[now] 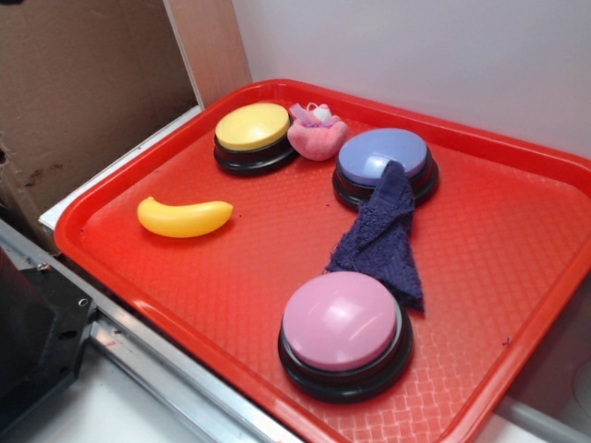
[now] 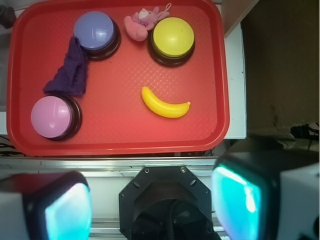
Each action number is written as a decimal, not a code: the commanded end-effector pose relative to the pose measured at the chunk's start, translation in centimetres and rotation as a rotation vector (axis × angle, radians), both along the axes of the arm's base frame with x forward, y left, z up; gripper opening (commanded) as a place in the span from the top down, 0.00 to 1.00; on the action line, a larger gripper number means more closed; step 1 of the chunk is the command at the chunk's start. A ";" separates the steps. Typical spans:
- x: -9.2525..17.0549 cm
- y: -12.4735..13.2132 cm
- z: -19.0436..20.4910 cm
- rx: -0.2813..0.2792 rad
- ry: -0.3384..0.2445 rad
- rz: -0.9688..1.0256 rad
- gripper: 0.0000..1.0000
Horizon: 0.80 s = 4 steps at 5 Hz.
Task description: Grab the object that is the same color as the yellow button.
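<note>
A small glossy yellow toy banana, the object [image 1: 184, 218] [image 2: 165, 105], lies on the red tray [image 1: 277, 305] [image 2: 120, 135] near its left edge in the exterior view. The yellow button [image 1: 253, 130] [image 2: 173, 38] with a black base stands behind it at the tray's far left. My gripper [image 2: 152, 207] shows only in the wrist view: it hangs high above the robot's base, outside the tray's near rim, well away from the object. Its two cyan-padded fingers [image 2: 237, 202] stand wide apart with nothing between them.
A lavender-blue button [image 1: 382, 161] [image 2: 95, 33] has a dark blue cloth [image 1: 383, 235] [image 2: 70, 75] draped from it. A pink button [image 1: 342, 325] [image 2: 52, 117] sits at the tray's near side. A small pink plush toy [image 1: 316, 132] [image 2: 142, 22] lies between the yellow and blue buttons. Cardboard wall [image 1: 83, 92] stands left.
</note>
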<state>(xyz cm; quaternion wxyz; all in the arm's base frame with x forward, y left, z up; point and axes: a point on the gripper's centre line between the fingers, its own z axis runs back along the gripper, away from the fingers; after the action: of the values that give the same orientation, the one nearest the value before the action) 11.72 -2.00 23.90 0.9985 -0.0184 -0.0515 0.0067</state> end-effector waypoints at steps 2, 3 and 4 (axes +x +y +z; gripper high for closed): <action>0.6 0.4 -0.8 -0.017 -0.022 0.234 0.00; 1.1 0.6 -1.9 -0.057 -0.035 0.369 0.00; 1.5 0.8 -3.2 -0.084 -0.034 0.527 0.00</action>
<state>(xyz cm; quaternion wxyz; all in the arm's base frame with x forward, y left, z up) 13.02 -1.40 20.11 0.9604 -0.0475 -0.0634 0.2673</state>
